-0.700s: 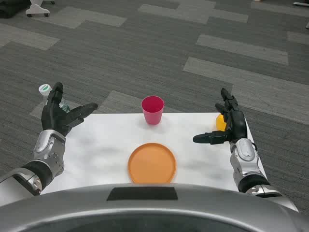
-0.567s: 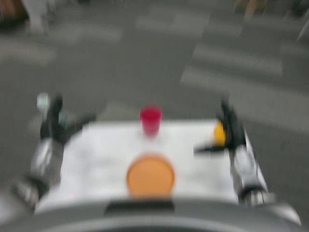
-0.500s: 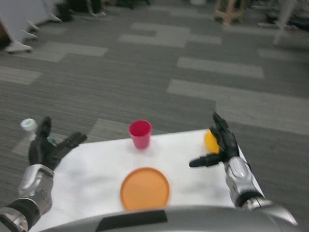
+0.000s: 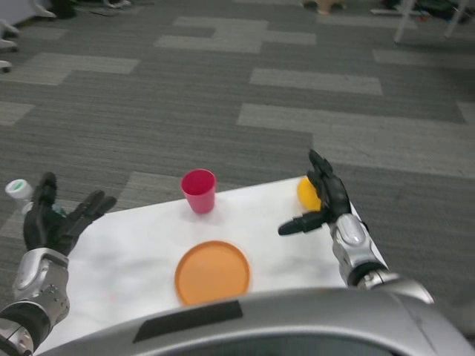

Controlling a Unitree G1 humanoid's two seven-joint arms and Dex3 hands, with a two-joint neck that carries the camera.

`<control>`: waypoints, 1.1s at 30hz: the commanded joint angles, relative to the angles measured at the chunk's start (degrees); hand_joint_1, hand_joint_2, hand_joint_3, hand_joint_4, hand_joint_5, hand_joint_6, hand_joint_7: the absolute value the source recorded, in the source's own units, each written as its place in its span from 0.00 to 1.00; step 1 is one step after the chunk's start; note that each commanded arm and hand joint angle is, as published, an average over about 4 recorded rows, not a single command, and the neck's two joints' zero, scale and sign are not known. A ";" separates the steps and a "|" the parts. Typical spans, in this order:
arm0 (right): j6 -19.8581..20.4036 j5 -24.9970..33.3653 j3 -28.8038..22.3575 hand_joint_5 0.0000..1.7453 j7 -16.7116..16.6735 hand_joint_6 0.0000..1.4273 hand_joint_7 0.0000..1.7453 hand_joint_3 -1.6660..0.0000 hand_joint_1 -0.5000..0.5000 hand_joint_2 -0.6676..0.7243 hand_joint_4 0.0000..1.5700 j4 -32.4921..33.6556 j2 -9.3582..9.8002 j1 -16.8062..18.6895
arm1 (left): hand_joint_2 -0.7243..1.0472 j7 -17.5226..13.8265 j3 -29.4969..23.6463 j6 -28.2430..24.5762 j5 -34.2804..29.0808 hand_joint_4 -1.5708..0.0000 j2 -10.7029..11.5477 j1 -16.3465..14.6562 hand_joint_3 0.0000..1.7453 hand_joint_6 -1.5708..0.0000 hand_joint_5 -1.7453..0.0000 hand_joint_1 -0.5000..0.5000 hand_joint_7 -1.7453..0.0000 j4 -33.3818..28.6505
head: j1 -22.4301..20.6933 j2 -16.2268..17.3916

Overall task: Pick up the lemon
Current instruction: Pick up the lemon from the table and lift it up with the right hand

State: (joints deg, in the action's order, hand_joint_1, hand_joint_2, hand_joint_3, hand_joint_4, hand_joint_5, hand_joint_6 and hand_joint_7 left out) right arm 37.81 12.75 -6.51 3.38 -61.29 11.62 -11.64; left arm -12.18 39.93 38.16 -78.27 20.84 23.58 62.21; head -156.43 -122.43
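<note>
The lemon (image 4: 306,193) is a yellow ball at the table's far right corner, partly hidden behind my right hand (image 4: 323,200). That hand stands upright just to the right of and in front of the lemon, fingers spread, thumb pointing left, holding nothing. My left hand (image 4: 52,219) is raised over the table's far left edge, fingers apart and empty.
A pink cup (image 4: 199,190) stands at the table's far middle. An orange plate (image 4: 212,271) lies near the front middle of the white table (image 4: 133,252). A white bottle with a green cap (image 4: 18,190) shows behind my left hand. Grey carpet lies beyond.
The camera has tilted and turned, shifting the whole picture left and up. Both hands stay open; the right hand still stands beside the lemon.
</note>
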 commanded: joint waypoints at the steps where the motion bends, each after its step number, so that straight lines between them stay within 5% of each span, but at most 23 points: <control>1: -0.20 0.22 -2.80 0.28 -0.09 0.00 0.00 0.95 0.62 0.73 0.00 -0.14 0.64 -0.62 | 0.70 -0.17 0.06 -0.41 -0.40 0.98 0.35 0.94 0.05 1.00 1.00 1.00 1.00 0.28 | 4.65 1.32; 7: 0.42 -0.02 -6.78 0.33 -0.15 0.00 0.00 0.95 0.62 0.67 0.00 -3.44 1.24 -0.42 | 0.70 -0.12 0.17 -0.63 -0.44 0.98 0.35 1.07 0.05 1.00 1.00 1.00 1.00 0.46 | 10.69 1.88; 21: 0.46 -6.55 -7.51 0.39 -3.65 0.00 0.00 0.95 0.55 0.59 0.00 -8.97 5.34 -0.93 | 0.70 -0.21 0.58 -0.72 -0.48 0.98 0.26 1.51 0.05 1.00 1.00 1.00 1.00 0.55 | 11.31 1.00; 27: 0.42 -6.75 -7.46 0.39 -3.82 0.00 0.00 0.95 0.53 0.58 0.00 -10.38 4.99 -2.11 | 0.70 -0.21 0.58 -0.72 -0.48 0.98 0.26 1.55 0.05 1.00 1.00 1.00 1.00 0.55 | 11.47 0.71; 33: 0.29 -18.24 -7.46 0.44 -8.26 0.00 0.00 0.95 0.50 0.50 0.00 -10.73 6.62 -3.74 | 0.70 -0.17 0.72 -0.72 -0.48 0.98 0.30 1.55 0.05 1.00 1.00 1.00 1.00 0.64 | 11.44 0.59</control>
State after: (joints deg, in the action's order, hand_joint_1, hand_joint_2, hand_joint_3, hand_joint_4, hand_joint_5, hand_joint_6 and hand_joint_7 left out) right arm 38.18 -2.25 -13.95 -2.89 -72.01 16.82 -13.52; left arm -12.17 40.66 37.68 -78.33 20.83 24.21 62.71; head -144.94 -121.84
